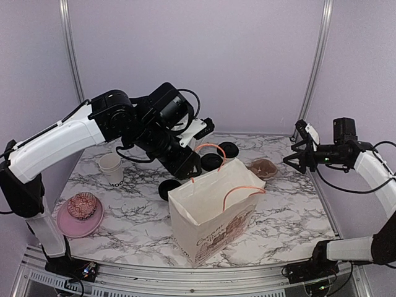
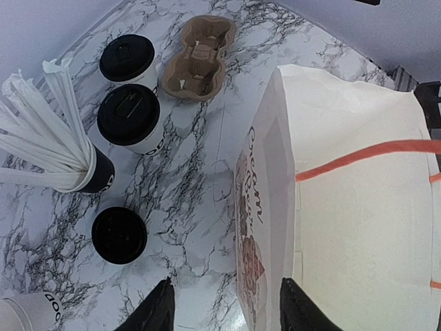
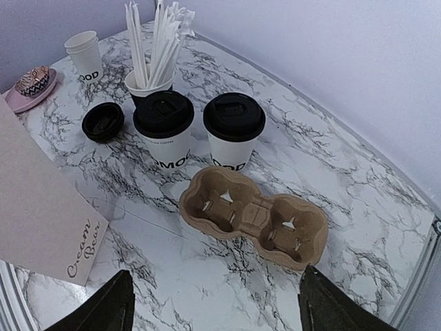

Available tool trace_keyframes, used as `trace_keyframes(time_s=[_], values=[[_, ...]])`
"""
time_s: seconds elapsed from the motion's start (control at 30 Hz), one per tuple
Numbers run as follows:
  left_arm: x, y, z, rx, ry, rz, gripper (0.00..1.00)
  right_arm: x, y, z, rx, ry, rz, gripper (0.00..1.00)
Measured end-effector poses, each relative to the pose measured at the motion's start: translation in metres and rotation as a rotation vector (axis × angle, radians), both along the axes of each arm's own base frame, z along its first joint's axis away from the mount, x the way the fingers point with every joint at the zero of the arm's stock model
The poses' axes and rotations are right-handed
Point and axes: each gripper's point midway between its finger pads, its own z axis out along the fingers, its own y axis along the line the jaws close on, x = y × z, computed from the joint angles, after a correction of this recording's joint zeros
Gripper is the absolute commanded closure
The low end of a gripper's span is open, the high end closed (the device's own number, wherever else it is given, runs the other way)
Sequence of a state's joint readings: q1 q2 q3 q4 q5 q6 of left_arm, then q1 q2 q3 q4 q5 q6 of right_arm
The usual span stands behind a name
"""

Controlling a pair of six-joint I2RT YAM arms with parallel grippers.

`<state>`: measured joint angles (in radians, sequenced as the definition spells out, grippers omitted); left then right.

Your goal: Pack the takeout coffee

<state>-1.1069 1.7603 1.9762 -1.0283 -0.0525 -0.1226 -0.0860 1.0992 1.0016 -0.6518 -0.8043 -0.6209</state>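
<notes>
Marble counter (image 1: pixel 124 223) is carrying everything, with the white paper bag (image 1: pixel 210 216) standing open near its middle. The left gripper (image 2: pixel 226 289) is hovering half open and empty just beside the bag's wall. The right gripper (image 3: pixel 215 276) is hanging spread wider, clasping nothing, above the pulp carrier (image 3: pixel 253 217). In the right wrist view the takeout coffee is standing beyond the carrier: one lidded cup (image 3: pixel 234 134) at its twelve o'clock, the second lidded cup (image 3: pixel 164 131) at eleven, close beside its twin. Both are probably behaving as thin, crushable paper, top-heavy if filled, with slick press-fit lids (image 3: pixel 234 114) that could be popping off. Gripping gently around the stiffer wall just under the lid rim is looking safest.
</notes>
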Motion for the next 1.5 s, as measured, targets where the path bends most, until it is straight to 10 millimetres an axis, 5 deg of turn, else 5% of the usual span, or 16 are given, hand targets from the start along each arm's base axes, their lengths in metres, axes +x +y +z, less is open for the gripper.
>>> trace_keyframes(time_s=[0.3,0.53,0.73,0.87,1.17,1.5], values=[[-0.019,0.002,-0.013,0.001,0.087,-0.057,0.54,0.027,0.026,-0.051,-0.142,0.12,0.004,0.29],[-0.024,0.0,-0.013,-0.004,0.096,-0.088,0.67,0.084,0.024,-0.101,-0.279,0.237,-0.121,0.5],[-0.018,0.002,-0.013,0.014,0.06,-0.082,0.51,0.153,0.013,-0.131,-0.357,0.273,-0.245,0.7],[-0.014,0.004,-0.011,0.02,0.039,-0.07,0.49,0.179,0.004,-0.156,-0.425,0.3,-0.291,0.81],[-0.008,0.008,-0.011,0.038,0.011,-0.045,0.44,0.17,-0.013,-0.183,-0.538,0.36,-0.306,0.87],[-0.003,0.01,-0.005,0.045,-0.027,-0.043,0.39,0.1,-0.017,-0.202,-0.604,0.525,-0.176,0.86]])
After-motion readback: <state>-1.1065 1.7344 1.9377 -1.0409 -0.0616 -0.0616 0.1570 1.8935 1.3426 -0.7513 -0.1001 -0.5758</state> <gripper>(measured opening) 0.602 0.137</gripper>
